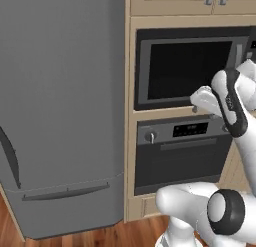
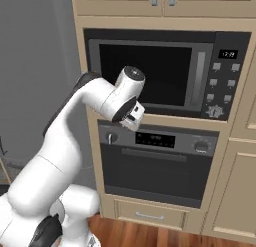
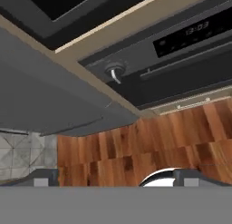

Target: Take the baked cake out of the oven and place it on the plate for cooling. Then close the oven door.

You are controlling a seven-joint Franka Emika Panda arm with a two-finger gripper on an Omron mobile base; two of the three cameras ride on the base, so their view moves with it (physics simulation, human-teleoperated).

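Oven door [image 2: 157, 173] stood closed at centre of the right base frame, its bar handle [image 2: 152, 155] running horizontally along the top edge, below the display. Hand [image 2: 131, 119] hung mid-frame, in front of the seam between microwave [image 2: 150, 73] and oven [image 2: 160, 161], so the handle lay lower and somewhat right of it. The fingers were spread. Cake presumably inside, behind the closed door. In the hand frame, the left knob [image 3: 114, 70] sat upper centre, wooden floor [image 3: 149, 141] below.
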